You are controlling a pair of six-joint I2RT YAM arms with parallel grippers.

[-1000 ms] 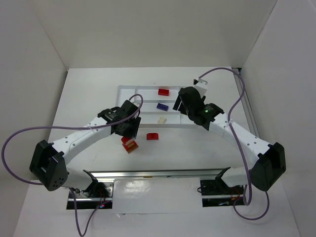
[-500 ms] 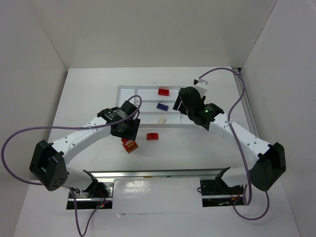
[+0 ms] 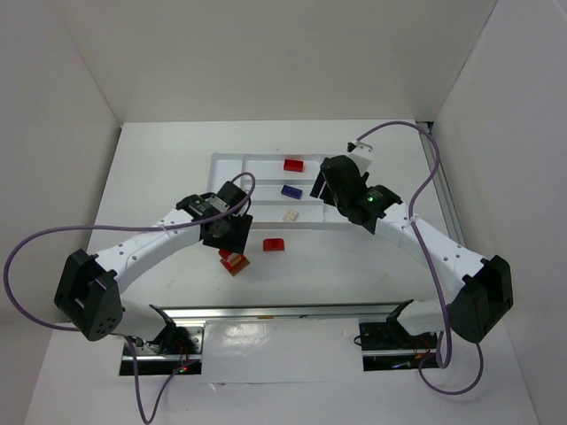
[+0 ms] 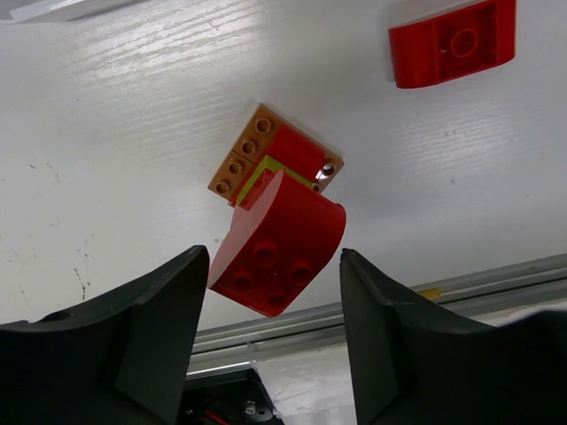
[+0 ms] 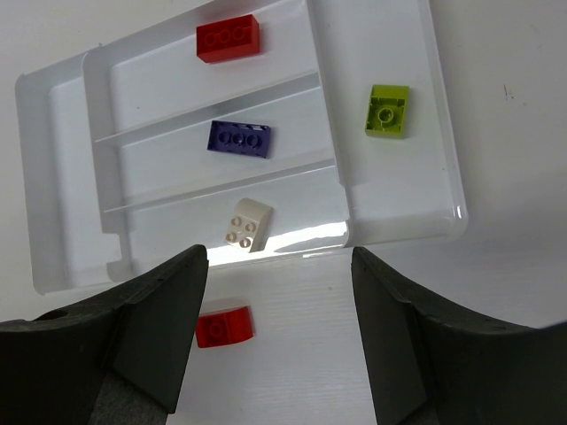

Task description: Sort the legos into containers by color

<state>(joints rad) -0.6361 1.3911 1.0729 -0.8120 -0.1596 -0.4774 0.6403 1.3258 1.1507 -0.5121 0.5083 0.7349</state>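
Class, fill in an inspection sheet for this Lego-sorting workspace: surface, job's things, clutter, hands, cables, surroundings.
Surface: white table.
Job's things: white tray holds a red brick, blue brick and cream brick in separate middle slots, and a lime brick in an end section; a loose red brick and an orange-brown-and-red cluster lie on the table.
Clutter: nothing seen.
Hands: left hand open above the cluster; right hand open above the tray.
Cables: left purple cable and right purple cable loop off the arms.
Surroundings: white walls; metal rail at the near edge.
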